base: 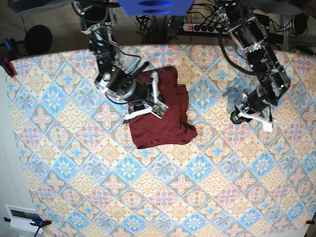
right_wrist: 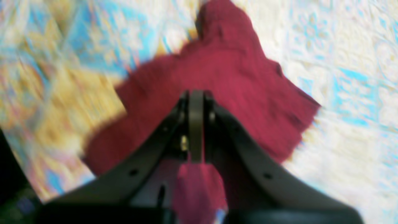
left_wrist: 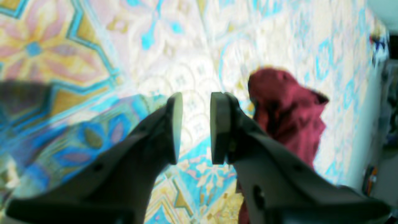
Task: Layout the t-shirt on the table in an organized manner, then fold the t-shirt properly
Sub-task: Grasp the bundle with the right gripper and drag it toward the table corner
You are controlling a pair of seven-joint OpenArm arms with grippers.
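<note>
right gripper [right_wrist: 196, 124] closed, empty, above maroon t-shirt [base: 165, 121] on patterned table [base: 148, 197]; left gripper [left_wrist: 195, 127] partly open, empty, well apart.

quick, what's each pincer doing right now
Left pincer: open, holding nothing, above the table.
Right pincer: shut, holding nothing, above the t-shirt.

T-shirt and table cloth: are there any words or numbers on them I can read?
No readable text anywhere.
t-shirt: plain maroon, no print or label showing.
table: only tile patterns, no letters or numbers.
Both wrist views are too blurred to show any small writing.
</note>
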